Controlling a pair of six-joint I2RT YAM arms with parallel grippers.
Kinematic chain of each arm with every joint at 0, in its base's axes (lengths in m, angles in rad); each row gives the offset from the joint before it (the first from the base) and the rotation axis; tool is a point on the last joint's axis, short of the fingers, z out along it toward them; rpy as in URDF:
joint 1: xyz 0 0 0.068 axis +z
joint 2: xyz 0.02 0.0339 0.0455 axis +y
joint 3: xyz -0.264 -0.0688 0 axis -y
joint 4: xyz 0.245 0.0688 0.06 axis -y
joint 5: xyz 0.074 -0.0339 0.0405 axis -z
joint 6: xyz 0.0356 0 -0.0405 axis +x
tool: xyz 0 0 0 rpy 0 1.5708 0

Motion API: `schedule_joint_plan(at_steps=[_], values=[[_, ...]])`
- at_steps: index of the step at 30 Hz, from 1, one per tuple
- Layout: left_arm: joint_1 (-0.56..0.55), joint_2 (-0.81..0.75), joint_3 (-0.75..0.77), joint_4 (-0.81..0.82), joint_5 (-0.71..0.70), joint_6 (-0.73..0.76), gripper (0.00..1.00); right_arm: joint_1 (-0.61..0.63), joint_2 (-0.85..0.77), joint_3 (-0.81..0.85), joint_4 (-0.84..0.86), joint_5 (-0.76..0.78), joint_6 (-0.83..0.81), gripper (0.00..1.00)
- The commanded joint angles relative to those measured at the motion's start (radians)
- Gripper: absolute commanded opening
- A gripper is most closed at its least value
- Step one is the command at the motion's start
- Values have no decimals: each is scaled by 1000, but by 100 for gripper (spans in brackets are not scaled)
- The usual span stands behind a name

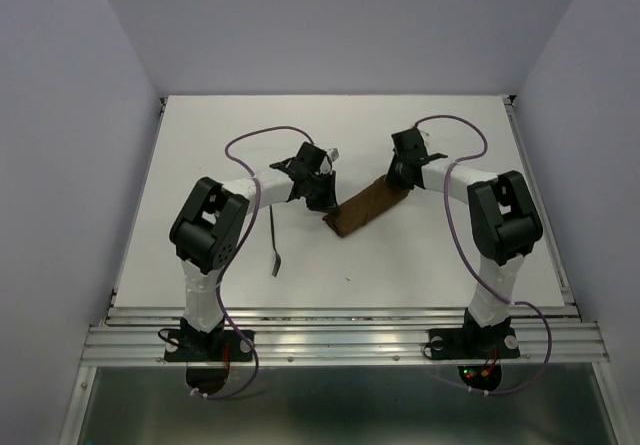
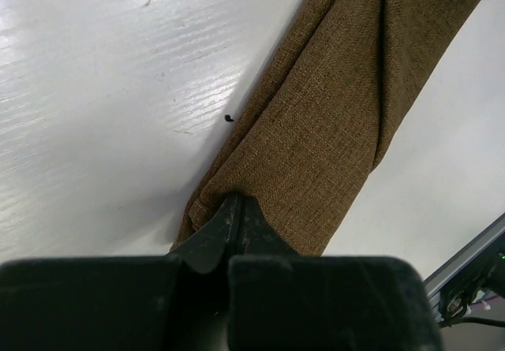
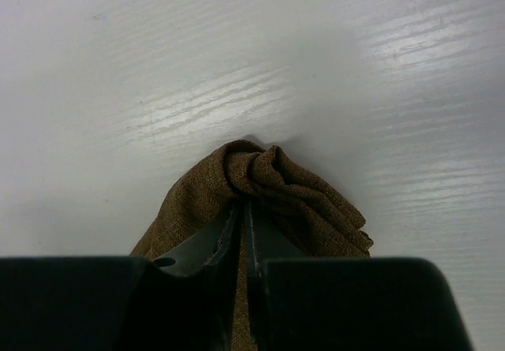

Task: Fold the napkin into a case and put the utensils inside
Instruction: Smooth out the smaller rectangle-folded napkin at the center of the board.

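Observation:
The brown napkin (image 1: 365, 205) lies folded into a narrow strip, running diagonally across the middle of the table. My left gripper (image 1: 325, 208) is shut on its near-left end, and in the left wrist view the closed tips (image 2: 237, 201) pinch the edge of the cloth (image 2: 331, 114). At the far-right end my right gripper (image 1: 398, 179) is shut on the napkin too. In the right wrist view the fabric (image 3: 272, 173) bunches around its tips (image 3: 245, 207). One thin dark utensil (image 1: 275, 243) lies on the table left of the napkin, beside the left arm.
A small pale piece (image 1: 335, 153) shows just behind the left wrist. The white table (image 1: 450, 255) ends at a metal rail (image 1: 340, 330) by the arm bases. Purple cables loop over both arms. Grey walls close in both sides and the back.

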Motion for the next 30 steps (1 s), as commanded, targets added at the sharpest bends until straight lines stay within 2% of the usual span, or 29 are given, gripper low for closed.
schedule_joint_plan(at_steps=[1,5,6,8,11,13,14,15,18,24,30], values=[[-8,-43,98,-76,-53,34,1,-11,-15,17,-72,5,-62,13],[-8,-94,162,-164,-130,63,8,-11,-101,48,-97,-26,-71,23],[-8,-105,178,-176,-157,71,10,-11,-145,48,-100,-28,-76,30],[-7,-131,189,-194,-180,74,12,-11,-188,46,-100,-31,-88,37],[-7,-154,198,-221,-194,75,12,-11,-262,33,-108,-54,-99,40],[-8,-169,184,-213,-148,66,8,-11,-300,0,-102,-98,-93,32],[-17,-172,164,-199,-116,62,4,-11,-313,-13,-94,-148,-84,19],[-24,-177,152,-193,-104,57,0,-11,-325,-52,-76,-182,-65,15],[-36,-192,89,-141,-41,20,0,57,-342,-113,6,-291,-21,6],[-25,-217,29,-142,-101,-14,0,159,-264,-142,50,-321,34,3],[56,-310,20,-194,-177,17,0,200,-128,-170,75,-293,48,3]])
